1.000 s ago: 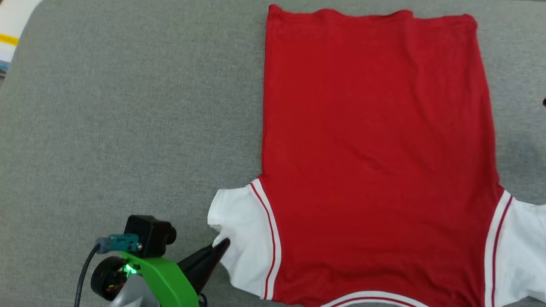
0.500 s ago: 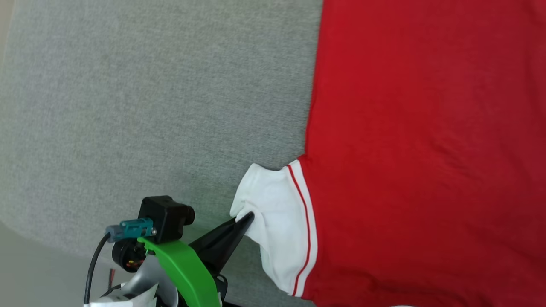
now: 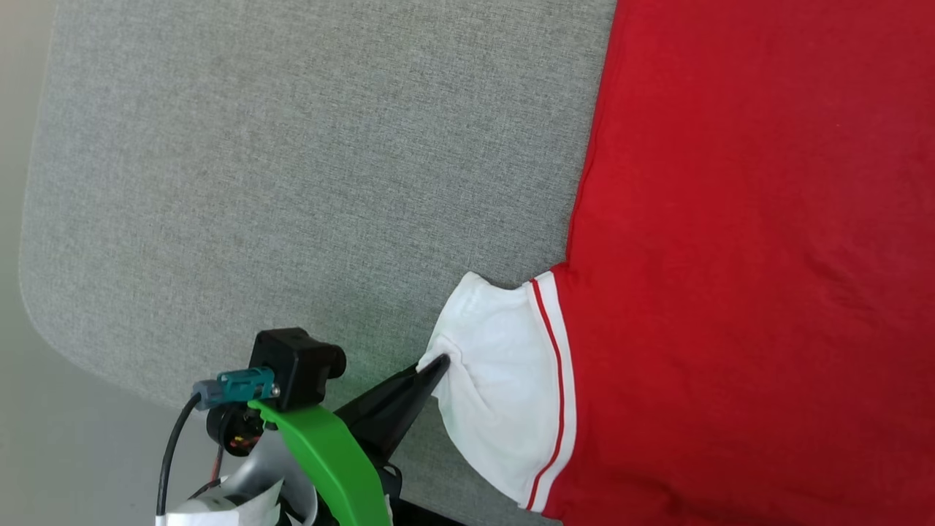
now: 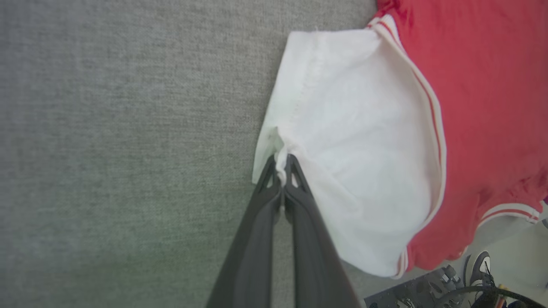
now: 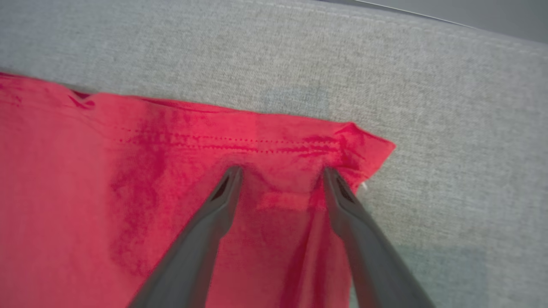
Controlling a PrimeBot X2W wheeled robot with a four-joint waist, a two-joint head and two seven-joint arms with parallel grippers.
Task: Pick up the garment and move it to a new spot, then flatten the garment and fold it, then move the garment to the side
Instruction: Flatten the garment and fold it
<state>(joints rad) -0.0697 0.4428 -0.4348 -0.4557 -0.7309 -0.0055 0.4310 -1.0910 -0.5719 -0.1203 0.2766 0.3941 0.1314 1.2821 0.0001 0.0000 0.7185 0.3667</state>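
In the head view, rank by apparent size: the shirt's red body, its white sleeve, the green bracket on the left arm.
Largest: red body
Then: white sleeve
Smallest: green bracket, though nearer the camera

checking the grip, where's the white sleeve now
In the head view the white sleeve lies low centre on the grey pad, left of the red body; the left hand pinches its outer edge.
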